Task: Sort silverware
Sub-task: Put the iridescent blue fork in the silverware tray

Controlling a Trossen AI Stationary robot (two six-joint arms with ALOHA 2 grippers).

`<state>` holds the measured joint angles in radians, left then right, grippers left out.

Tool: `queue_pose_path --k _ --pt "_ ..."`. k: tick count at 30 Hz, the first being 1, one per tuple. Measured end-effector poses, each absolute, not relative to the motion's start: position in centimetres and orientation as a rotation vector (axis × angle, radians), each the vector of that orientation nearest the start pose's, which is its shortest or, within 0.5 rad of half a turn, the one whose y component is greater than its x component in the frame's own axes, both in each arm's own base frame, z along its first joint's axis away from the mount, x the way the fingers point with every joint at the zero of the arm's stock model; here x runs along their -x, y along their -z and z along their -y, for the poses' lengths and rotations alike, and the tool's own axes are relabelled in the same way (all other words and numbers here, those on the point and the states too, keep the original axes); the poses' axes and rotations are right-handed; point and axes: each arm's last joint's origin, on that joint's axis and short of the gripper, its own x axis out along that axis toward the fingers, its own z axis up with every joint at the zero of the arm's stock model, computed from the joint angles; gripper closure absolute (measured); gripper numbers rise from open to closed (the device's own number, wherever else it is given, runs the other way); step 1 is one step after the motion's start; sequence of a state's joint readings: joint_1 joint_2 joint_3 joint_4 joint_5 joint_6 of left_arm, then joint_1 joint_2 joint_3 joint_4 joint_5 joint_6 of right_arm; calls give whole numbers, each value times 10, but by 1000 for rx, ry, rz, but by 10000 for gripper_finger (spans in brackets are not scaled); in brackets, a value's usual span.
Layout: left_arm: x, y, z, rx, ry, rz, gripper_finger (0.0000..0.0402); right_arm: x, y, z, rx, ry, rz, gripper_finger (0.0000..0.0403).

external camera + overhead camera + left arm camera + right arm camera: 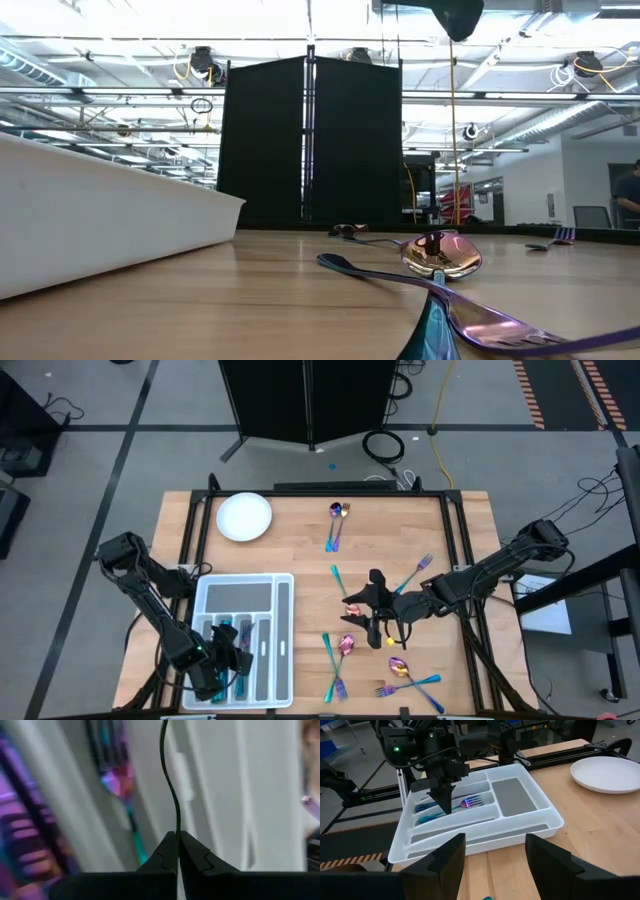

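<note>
STEP: open left gripper (442,805), fingers shut on thin utensil, then lift it straight up out of compartment tray (540,815), clear of fork (470,801) | NEXT: lower right gripper (385,622), spread wide, squarely over loose silverware (340,650) | SURFACE: wooden table (300,555), white plate (244,516) | ROOM: black partition (310,140).

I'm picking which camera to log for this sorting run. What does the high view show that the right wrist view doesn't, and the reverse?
Only the high view shows the loose silverware on the table, such as the spoon at the far edge and the fork by the right arm.

Only the right wrist view shows the fork in the tray clearly.

Both show the tray, the plate and the left gripper shut above the tray's slots.
</note>
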<state>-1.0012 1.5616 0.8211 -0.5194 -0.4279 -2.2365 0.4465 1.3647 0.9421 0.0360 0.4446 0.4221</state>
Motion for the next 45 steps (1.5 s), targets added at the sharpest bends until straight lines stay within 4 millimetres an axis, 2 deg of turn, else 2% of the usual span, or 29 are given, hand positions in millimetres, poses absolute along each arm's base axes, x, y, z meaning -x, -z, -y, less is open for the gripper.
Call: queue_pose_path --k 7,15,20,26,32,35,39,42,45 --pt "-156 -156 216 1181 -699 -924 396 -277 -281 -119 -244 70 -343 206" --pt "-155 -156 216 1178 -700 -933 340 -277 -281 -119 -244 70 -343 206" --pt "-154 -157 216 1163 -687 -964 321 -277 -281 -119 -244 70 -343 206" --pt "-151 -177 210 1154 -604 -952 318 -277 -281 -119 -244 70 -343 206" --pt "-149 -206 200 1134 -465 -802 318 -277 -281 -119 -243 70 -344 206" --pt "-157 -217 202 1059 -313 -750 318 -277 -280 -119 -260 53 -356 206" --pt "-180 -233 209 917 -67 -618 318 -275 -278 -124 -336 -65 -408 206" --pt "-200 -242 211 772 73 -487 318 -273 -278 -132 -443 -184 -462 206" --pt "-217 -242 210 628 149 -415 318 -266 -276 -143 -571 -275 -543 206"
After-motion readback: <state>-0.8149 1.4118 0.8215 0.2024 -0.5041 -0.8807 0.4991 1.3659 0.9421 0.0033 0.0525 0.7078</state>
